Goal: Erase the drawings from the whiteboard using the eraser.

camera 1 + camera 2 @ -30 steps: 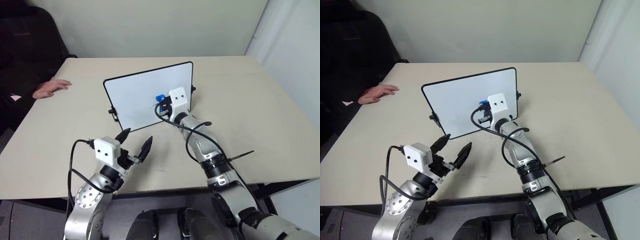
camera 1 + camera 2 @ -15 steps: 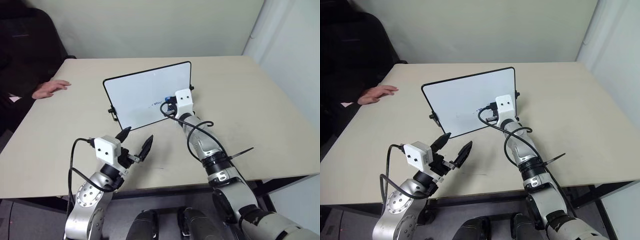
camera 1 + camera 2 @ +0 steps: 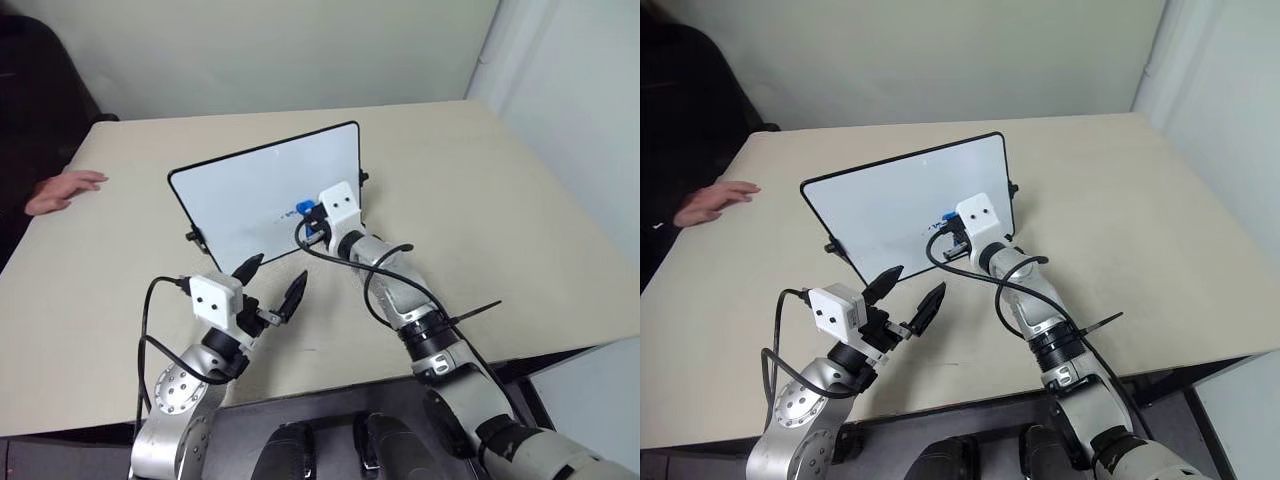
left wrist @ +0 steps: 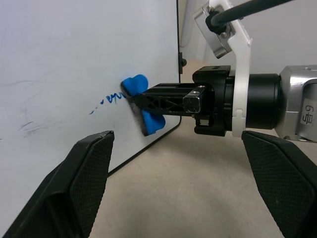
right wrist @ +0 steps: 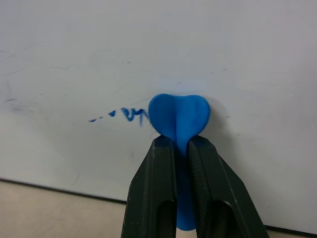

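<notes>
The whiteboard [image 3: 265,200] stands propped upright on the tabletop [image 3: 480,210], leaning slightly back, and I place everything else from it. My right fingers [image 5: 181,148] are clamped tight on the narrow middle of the blue eraser [image 5: 179,116], one lobe showing past the fingertips and the other below them. The eraser is pressed flat against the whiteboard's white face, in its lower right part, close to the bottom frame. The drawings [image 5: 119,115], a short blue wavy scribble, lie on the whiteboard just beside the eraser, on its left side, with the nearest end meeting the eraser's edge. Faint grey smudges mark the whiteboard further left. My left fingers [image 3: 270,285] hang in front of the whiteboard's lower edge, apart from it, spread wide with nothing between them. A person's hand [image 3: 62,188] rests on the tabletop well to the left of the whiteboard.
</notes>
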